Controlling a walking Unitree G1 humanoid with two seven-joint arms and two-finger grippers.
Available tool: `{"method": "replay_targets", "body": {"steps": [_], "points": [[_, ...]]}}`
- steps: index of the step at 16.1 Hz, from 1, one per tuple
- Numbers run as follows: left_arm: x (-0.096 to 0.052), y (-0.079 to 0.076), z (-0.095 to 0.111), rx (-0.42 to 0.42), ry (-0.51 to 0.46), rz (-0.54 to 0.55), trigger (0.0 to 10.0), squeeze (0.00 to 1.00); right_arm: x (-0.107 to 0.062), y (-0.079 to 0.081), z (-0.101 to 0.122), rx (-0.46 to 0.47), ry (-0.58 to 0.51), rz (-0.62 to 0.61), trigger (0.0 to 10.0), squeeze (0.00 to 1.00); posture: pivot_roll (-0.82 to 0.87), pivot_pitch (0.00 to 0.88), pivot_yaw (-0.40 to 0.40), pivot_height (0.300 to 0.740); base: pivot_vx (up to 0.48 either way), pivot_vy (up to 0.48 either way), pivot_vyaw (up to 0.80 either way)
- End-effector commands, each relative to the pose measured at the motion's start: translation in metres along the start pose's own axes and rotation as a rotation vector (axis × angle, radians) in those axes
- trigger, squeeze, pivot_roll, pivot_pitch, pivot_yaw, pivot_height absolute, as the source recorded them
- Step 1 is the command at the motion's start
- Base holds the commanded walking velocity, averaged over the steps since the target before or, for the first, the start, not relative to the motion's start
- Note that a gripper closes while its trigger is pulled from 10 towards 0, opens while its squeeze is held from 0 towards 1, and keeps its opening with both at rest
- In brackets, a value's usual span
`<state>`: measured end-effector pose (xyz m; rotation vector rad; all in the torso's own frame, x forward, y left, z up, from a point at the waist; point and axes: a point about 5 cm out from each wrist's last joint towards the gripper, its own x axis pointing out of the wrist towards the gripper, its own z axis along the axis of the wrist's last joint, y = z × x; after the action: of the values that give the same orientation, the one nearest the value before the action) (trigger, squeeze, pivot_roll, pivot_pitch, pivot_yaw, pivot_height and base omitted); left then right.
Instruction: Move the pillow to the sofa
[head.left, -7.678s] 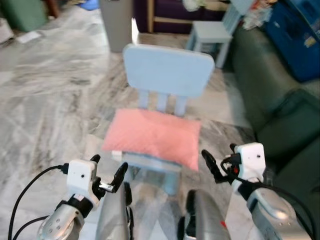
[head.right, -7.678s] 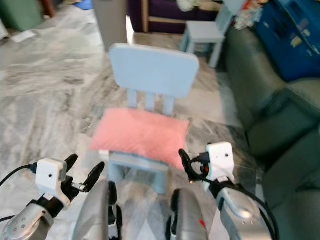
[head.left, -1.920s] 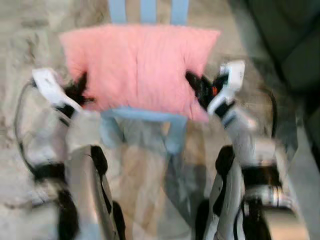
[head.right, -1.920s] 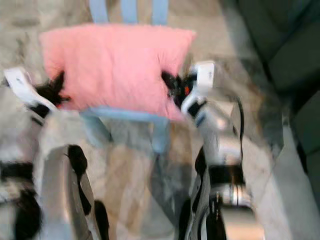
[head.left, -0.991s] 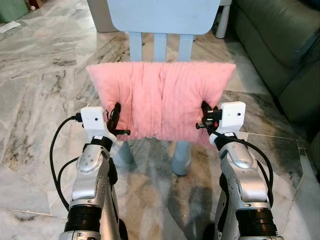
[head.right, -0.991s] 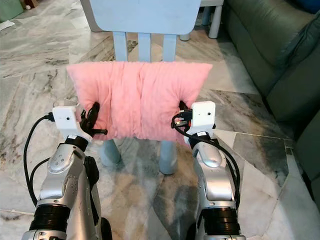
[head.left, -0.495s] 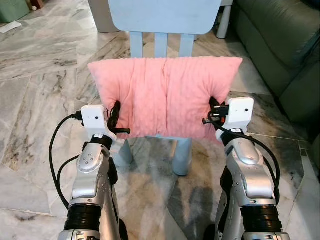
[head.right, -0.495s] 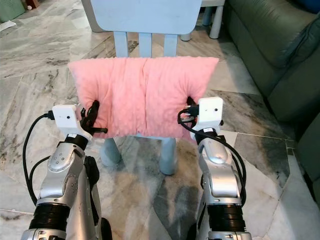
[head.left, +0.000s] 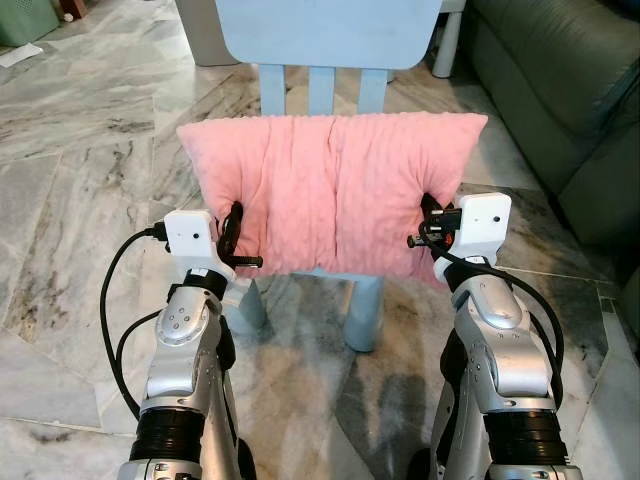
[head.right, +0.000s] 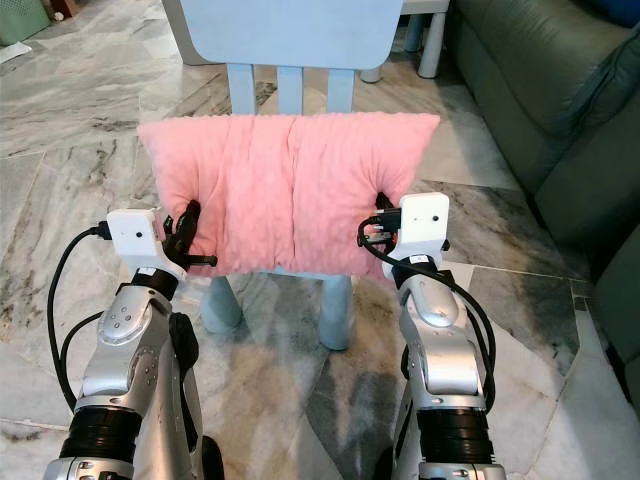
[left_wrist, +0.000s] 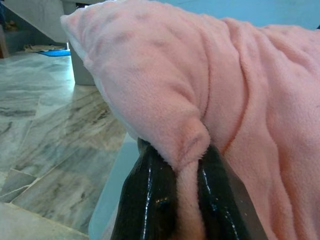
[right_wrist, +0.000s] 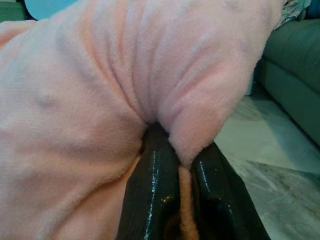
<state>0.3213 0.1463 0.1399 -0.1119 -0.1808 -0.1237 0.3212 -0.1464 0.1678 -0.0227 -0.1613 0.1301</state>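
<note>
Stretching crosswise, pink pillow (head.left: 330, 190) pinched at its ends by left gripper (head.left: 234, 240) and right gripper (head.left: 428, 225).

pillow (head.left: 330, 195): pink plush fleece | chair (head.left: 330, 30): matt plastic | floor (head.left: 80, 150): glossy marble

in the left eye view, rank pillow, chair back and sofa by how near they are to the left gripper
1. pillow: pinched in the left gripper, at its edge.
2. chair back: ahead, behind the pillow.
3. sofa: far off on the robot's right.
</note>
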Motion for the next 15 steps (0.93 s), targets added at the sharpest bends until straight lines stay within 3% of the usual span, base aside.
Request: {"method": "replay_targets", "body": {"steps": [1,15], "points": [[-0.0004,-0.0008,0.0021,0.012,-0.011,-0.007,10.0,0.0,-0.0008,0.0006,0.009,-0.005,-0.036,-0.01,10.0,0.0,-0.02,0.0,0.042,0.355,0.0,0.0,0.0],[-0.0028,-0.0027,-0.0016,0.005,0.01,-0.016,10.0,0.0,-0.0026,-0.0007,0.0092,-0.004,-0.02,-0.018,10.0,0.0,-0.02,0.0,0.04,0.525,0.0,0.0,0.0]]}}
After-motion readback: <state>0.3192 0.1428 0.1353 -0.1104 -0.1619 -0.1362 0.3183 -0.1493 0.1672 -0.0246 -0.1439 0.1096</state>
